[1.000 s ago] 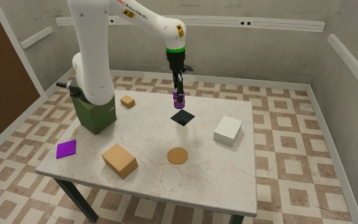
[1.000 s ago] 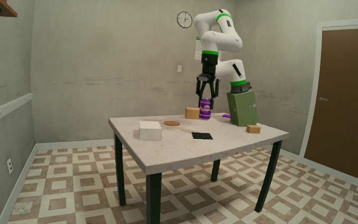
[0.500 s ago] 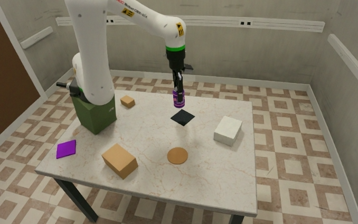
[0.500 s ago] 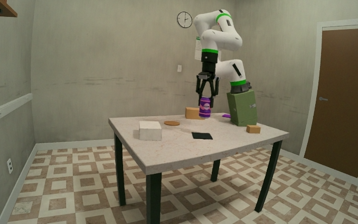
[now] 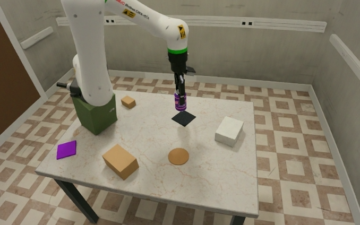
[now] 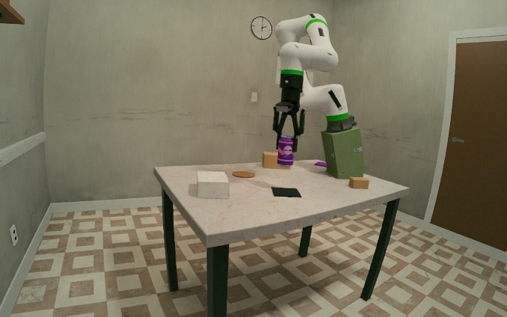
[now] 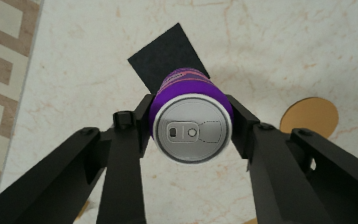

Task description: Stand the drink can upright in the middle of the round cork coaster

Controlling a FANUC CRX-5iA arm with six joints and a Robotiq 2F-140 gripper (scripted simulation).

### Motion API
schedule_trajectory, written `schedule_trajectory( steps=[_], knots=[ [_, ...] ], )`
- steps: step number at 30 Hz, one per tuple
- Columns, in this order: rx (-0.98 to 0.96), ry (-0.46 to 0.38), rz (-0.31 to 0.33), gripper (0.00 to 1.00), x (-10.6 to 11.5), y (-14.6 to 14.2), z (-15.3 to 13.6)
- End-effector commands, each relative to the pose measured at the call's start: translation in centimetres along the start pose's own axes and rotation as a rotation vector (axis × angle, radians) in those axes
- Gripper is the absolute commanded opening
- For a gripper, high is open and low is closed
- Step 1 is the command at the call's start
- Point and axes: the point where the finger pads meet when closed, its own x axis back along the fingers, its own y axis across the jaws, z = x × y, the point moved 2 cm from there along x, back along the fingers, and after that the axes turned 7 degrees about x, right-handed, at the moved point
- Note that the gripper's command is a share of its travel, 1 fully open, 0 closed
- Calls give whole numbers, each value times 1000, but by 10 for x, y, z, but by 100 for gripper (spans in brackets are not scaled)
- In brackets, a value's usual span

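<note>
My gripper (image 5: pixel 180 102) is shut on the purple drink can (image 5: pixel 178 103) and holds it upright in the air above the table. The can also shows in the exterior view (image 6: pixel 286 151) and in the wrist view (image 7: pixel 192 122), silver top facing the camera, between my two black fingers. Below the can lies a black square coaster (image 5: pixel 183 118) on the table. The round cork coaster (image 5: pixel 178 156) lies flat on the table nearer the front edge, apart from the can. It shows at the right edge of the wrist view (image 7: pixel 309 117).
A large tan box (image 5: pixel 120 161) stands left of the cork coaster and a white block (image 5: pixel 229 131) to its right. A small tan block (image 5: pixel 128 102) sits near the green robot base (image 5: pixel 95 114). A purple square coaster (image 5: pixel 66 149) lies at the table's left edge.
</note>
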Motion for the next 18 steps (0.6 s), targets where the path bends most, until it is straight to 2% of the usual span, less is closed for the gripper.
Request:
schedule_trajectory(
  steps=[1,6,18],
  knots=[
    [0,0,2,10,0,11,-2],
    [0,-2,4,10,-1,23,-5],
    [-2,-6,11,10,-3,84,-25]
  ],
)
